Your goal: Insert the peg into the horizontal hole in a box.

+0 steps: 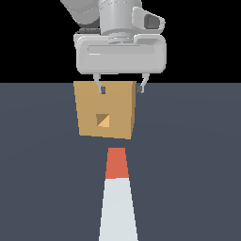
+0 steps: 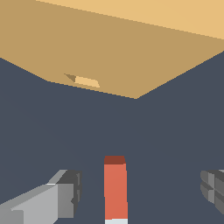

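Observation:
The peg (image 1: 117,197) lies flat on the dark floor, pale grey-white with its orange-red end (image 1: 116,164) pointing at the box (image 1: 104,109). A gap of floor separates them. The tan box shows its small square hole (image 1: 103,120) in the lower part of the face turned toward the peg. My gripper (image 1: 121,89) hangs open in the air with nothing in it, its fingertips showing at the box's top edge. In the wrist view, the peg's orange end (image 2: 115,188) lies on the floor between my spread fingers (image 2: 65,192), apart from both. Beyond it are the box (image 2: 109,43) and hole (image 2: 83,80).
A plain dark grey floor (image 1: 197,179) stretches around the box and the peg. The background beyond it is black.

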Tool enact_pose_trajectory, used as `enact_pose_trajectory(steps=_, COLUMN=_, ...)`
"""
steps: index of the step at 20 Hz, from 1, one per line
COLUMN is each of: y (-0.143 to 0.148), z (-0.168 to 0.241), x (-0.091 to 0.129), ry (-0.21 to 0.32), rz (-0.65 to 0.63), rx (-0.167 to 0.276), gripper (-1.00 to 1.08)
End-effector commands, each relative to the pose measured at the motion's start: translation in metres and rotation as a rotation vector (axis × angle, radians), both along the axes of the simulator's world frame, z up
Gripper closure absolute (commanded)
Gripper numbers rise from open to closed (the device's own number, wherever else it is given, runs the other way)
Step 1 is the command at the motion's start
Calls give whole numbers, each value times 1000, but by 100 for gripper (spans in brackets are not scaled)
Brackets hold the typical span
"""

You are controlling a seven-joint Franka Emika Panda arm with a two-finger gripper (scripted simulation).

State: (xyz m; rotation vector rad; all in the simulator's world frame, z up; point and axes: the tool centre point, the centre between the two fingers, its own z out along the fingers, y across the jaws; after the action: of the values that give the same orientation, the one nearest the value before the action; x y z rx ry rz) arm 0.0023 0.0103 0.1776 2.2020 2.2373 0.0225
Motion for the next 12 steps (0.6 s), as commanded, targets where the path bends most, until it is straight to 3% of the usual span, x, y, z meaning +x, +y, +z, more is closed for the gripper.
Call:
enact_pose_trajectory(steps=1, y=0, z=0, x=0, ry=0, rz=0, rx=0, gripper=-92)
enact_pose_trajectory(steps=6, y=-9, z=-5, x=-1, ry=1, rz=1, rx=-1, gripper=-92)
enact_pose_trajectory(steps=12, y=-43, z=-23, x=-3, ry=3, rz=6, rx=-2, gripper=-92)
